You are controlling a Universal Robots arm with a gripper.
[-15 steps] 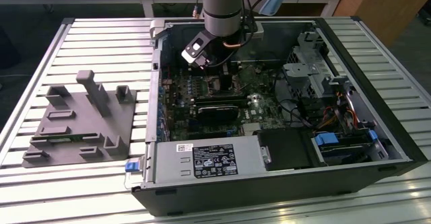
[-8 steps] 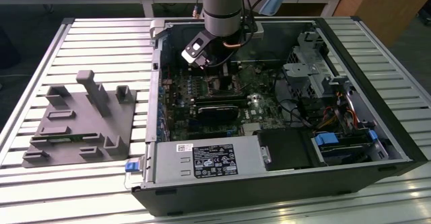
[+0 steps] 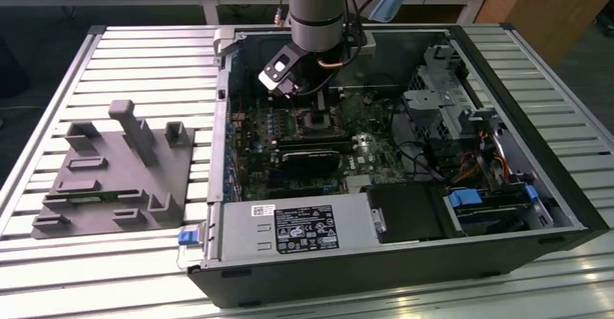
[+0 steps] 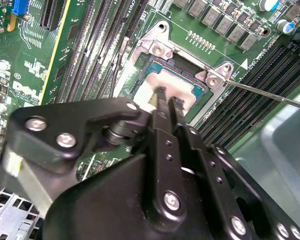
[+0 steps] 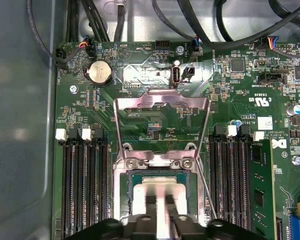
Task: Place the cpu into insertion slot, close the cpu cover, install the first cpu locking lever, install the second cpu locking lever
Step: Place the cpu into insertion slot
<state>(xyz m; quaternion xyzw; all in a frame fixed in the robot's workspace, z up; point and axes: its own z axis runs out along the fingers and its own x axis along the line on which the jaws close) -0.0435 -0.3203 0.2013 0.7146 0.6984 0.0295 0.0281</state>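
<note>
Silvery-beige and thin, the chip [image 5: 140,195] lies flat in the socket [image 5: 121,192], a green edge showing around it. The cover [image 5: 160,102] stands swung open just beyond. My claw [image 4: 167,99] hangs directly over the chip; it is nearly shut; whether still closing, I cannot tell. Doing this well, I judge, means staying square and gentle, with no sideways drag.

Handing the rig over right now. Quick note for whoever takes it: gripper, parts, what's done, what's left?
Gripper: tip down at the cpu; nearly shut; can't tell whether it is still closing.
cpu: in the insertion slot, apparently lying flat.
cpu cover: open, tipped back over the motherboard.
Locking lever: swung out, unlatched.
Done: cpu in the slot, as far as it shows.
Left: cover not closed, levers not installed.
</note>
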